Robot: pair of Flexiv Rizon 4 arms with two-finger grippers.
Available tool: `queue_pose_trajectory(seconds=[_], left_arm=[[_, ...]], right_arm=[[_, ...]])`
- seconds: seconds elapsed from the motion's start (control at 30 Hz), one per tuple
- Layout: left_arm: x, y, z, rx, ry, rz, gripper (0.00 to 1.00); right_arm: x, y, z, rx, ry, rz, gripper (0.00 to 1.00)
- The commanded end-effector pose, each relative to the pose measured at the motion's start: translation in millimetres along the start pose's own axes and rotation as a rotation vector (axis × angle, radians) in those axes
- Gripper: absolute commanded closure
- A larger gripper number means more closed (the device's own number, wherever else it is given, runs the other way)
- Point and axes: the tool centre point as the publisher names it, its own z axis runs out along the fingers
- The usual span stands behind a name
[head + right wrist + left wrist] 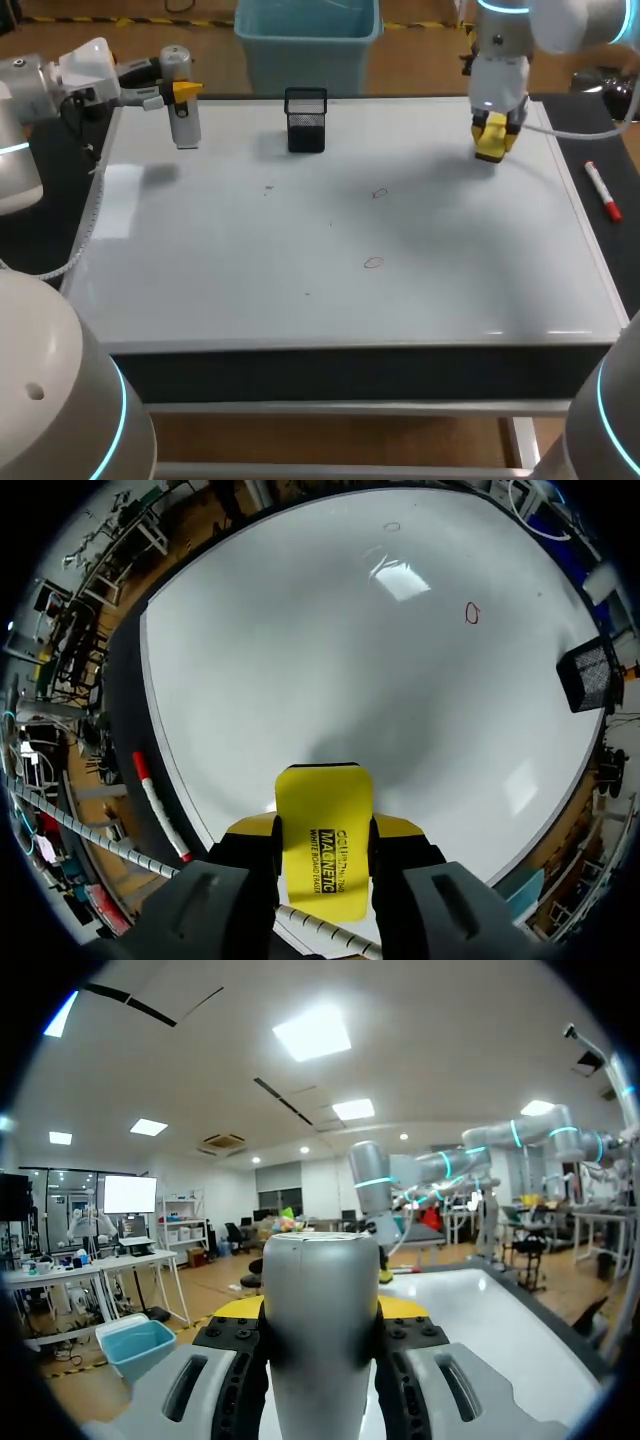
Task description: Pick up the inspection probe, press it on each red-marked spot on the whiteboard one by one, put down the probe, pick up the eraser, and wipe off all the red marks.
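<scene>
Inspection probe (185,125) stands upright in our left hand (180,92), whose fingers clamp it from both sides at the far left corner of the whiteboard (330,290). Our right hand (495,130) is closed on the yellow eraser (322,820) near the board's far right corner. A red mark (379,193) and a second red mark (373,263) lie near the board's middle, well apart from both hands.
</scene>
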Motion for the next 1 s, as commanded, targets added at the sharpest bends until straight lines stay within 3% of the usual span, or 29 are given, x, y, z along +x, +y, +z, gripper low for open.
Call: queue_pose_trajectory(seconds=[0.03, 0.47, 1.0], left_arm=[[0.2, -1.7, 0, -0.002, 0.000, -0.001, 1.00], [0.2, -1.7, 0, -0.002, 0.000, -0.001, 1.00], [0.2, -1.7, 0, -0.002, 0.000, -0.001, 1.00]], right_arm=[[17, -4, -2, 0.017, -0.019, -0.002, 1.00], [30, 6, -9, 0.026, -0.072, 0.037, 1.00], [30, 6, -9, 0.026, -0.072, 0.037, 1.00]])
